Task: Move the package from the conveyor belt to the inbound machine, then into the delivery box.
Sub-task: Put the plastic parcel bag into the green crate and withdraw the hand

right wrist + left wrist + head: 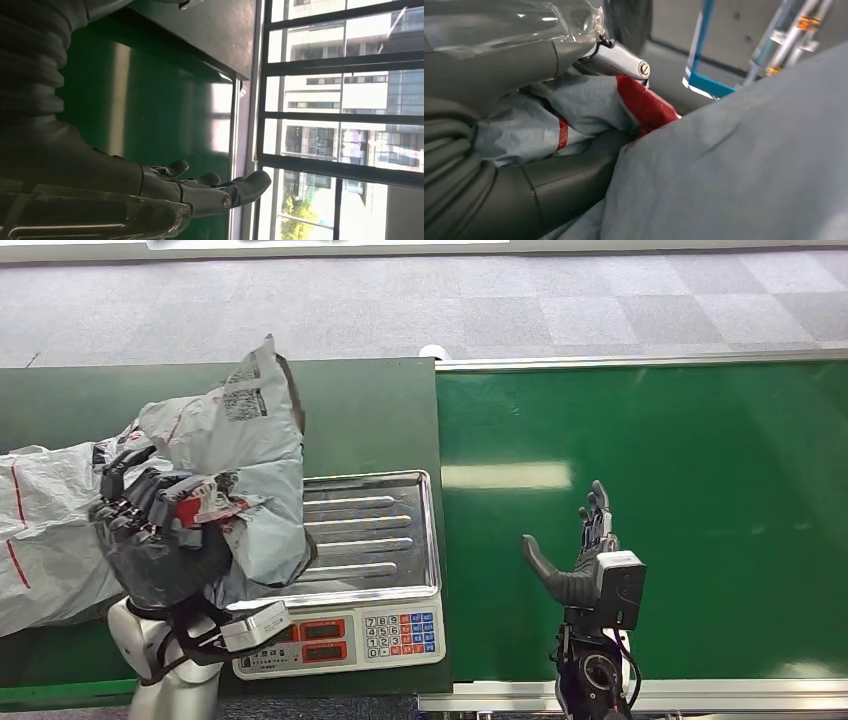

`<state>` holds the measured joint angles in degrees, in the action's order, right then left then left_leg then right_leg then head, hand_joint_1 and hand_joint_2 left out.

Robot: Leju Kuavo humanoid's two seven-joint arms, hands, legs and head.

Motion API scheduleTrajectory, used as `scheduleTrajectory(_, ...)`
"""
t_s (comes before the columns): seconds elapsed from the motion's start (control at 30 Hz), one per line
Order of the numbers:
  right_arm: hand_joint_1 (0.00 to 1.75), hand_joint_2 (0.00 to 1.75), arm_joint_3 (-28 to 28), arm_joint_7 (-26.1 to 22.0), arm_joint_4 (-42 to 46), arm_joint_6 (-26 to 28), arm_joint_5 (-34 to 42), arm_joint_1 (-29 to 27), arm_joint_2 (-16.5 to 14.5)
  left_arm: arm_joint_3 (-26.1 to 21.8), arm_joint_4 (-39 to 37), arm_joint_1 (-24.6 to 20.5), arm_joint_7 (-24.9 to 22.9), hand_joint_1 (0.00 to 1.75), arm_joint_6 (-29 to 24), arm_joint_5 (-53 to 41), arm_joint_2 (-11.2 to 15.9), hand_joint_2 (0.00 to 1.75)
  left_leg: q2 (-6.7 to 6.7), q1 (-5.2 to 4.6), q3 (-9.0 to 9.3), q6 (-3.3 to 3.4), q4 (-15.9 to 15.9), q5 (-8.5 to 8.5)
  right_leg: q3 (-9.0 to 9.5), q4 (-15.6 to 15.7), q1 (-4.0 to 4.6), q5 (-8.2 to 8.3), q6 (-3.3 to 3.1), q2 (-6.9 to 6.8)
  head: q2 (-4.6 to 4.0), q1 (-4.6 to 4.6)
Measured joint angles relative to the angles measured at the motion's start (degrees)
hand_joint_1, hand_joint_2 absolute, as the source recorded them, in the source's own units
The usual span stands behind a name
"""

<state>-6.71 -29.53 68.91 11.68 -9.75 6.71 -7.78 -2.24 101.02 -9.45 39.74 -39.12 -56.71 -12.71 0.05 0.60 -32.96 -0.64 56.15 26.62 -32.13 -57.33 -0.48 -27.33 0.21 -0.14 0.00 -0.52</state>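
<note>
You had the grey poly mailer package [235, 455] bunched in the left hand [150, 515], fingers clenched into its crumpled plastic at a red-printed patch. Its long axis ran from about 7 o'clock up to 1 o'clock, the top corner raised, overhanging the scale's steel tray [385, 535] at the left edge. A shipping label [243, 400] sat near that top corner; its print was too small to read. Your right hand [590, 560] hovered over the green conveyor belt [700, 490], fingers released and straight, thumb out.
</note>
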Motion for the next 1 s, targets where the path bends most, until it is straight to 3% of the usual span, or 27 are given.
scheduleTrajectory(0.27,0.0,1.75,0.16,0.59,0.92,0.34,-0.37,-1.45,0.06,-18.76,1.89,-3.13,0.0,1.75,0.0,-0.3,0.11,0.0,0.01,0.01,-0.01,0.0,-0.01,0.0,0.0,-0.01,0.02,-0.01,-0.01,0.0,0.0,0.01)
scheduleTrajectory(0.47,0.0,1.75,0.25,0.79,1.59,0.27,-0.67,-1.82,0.22,-28.23,1.93,-4.27,0.0,1.75,0.02,1.62,0.44,0.0,0.01,0.0,-0.01,0.0,0.0,0.0,-0.01,-0.01,0.0,-0.01,0.0,0.0,0.0,0.02)
scheduleTrajectory(0.7,0.0,1.75,0.39,1.44,2.16,-0.07,-1.01,-1.95,0.31,-32.37,-0.53,-5.21,-0.09,1.75,0.02,-0.7,0.46,0.0,0.01,0.0,-0.01,0.0,0.0,-0.01,-0.02,-0.01,0.0,0.0,-0.01,0.0,0.0,0.02)
scheduleTrajectory(0.83,0.0,1.75,0.56,2.22,3.11,-0.5,-1.63,-2.39,0.32,-32.54,-3.84,-5.12,-3.17,1.75,0.02,-4.38,0.73,0.0,0.05,0.0,0.0,-0.01,0.0,-0.01,-0.04,-0.01,0.0,0.0,-0.01,0.02,0.0,0.01)
scheduleTrajectory(0.93,0.0,1.75,1.01,2.27,3.62,-0.67,-2.2,-2.55,0.31,-33.41,-8.44,-6.19,-2.05,1.75,0.08,-10.35,0.56,0.0,0.0,-0.01,0.0,0.0,0.01,-0.01,-0.03,0.0,-0.02,-0.01,0.0,-0.01,0.0,0.01)
scheduleTrajectory(1.0,0.0,1.75,1.35,2.38,3.88,-1.05,-2.68,-2.55,0.3,-33.41,-12.95,-6.55,-4.78,1.75,1.7,-15.68,0.55,0.0,0.02,-0.01,0.0,0.0,0.01,0.0,-0.04,0.0,-0.02,0.0,0.0,0.01,0.0,0.02)
